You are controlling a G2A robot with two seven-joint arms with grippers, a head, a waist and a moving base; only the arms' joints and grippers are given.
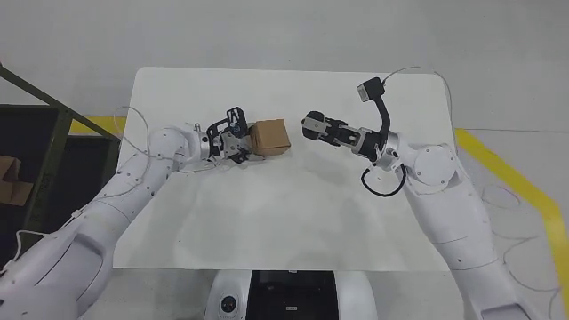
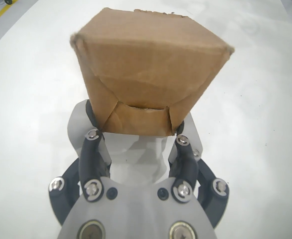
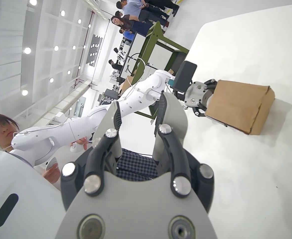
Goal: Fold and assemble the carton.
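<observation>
White worktop [image 1: 293,222] carries the carton [image 1: 269,136] just left of centre in the top view. My left tool [image 2: 137,125] is clamped on one end; my right tool [image 3: 139,105] gapes empty, apart from it. Brown, creased, walls squared, one flap tucked, far edge ragged. I judge final closing is done: my left tool must let the carton go.
</observation>
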